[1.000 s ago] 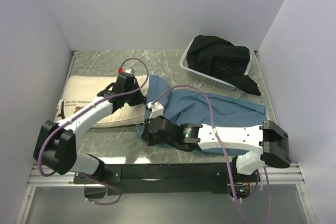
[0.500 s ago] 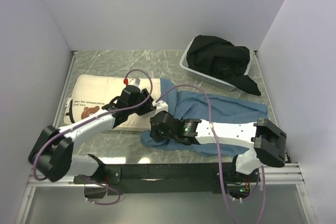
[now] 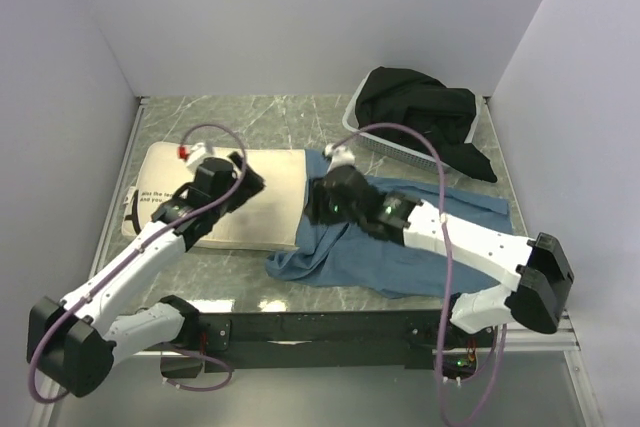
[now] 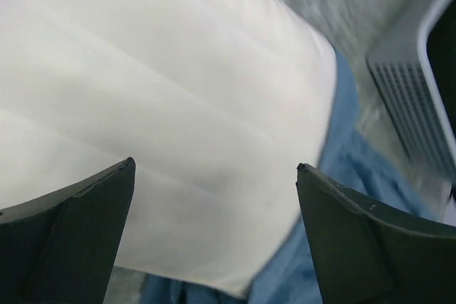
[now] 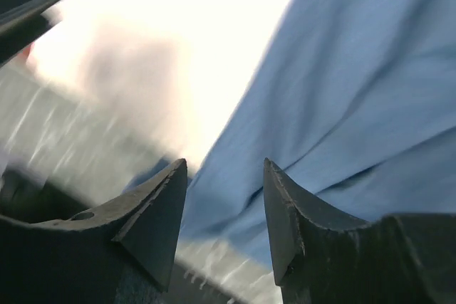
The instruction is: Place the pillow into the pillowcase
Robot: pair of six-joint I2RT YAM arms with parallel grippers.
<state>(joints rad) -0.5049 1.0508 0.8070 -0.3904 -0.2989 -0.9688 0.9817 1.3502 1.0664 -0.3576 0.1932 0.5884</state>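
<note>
The task looks to be at an early stage, with nothing yet inside anything. The pillow point(image 3: 270, 212) lies flat on the left part of the table point(image 3: 250, 122), most of its cream cover in plain sight. The pillowcase point(image 3: 350, 257) is spread in wrinkles over the right part. The two meet at the pillow's right end. There blue cloth shows just beside and under the corner, so the pillow seems to rest on the edge of the case rather than in it. No open mouth of the case can be made out.

The left pincer point(image 4: 214, 164) hangs over the pillow near that end, spread wide and holding nothing. The right pincer point(image 5: 224, 161) is over the left end of the pillowcase. Its jaws are parted by a narrower gap, and only fabric shows beyond them, none of it caught.

By this reckoning the whole insertion is left to do. The case's opening must be found and lifted, the pillow gripped and fed in, and the cloth drawn along its length. A basket point(image 3: 372, 142) of black cloth point(image 3: 420, 112) at the far right plays no part.
</note>
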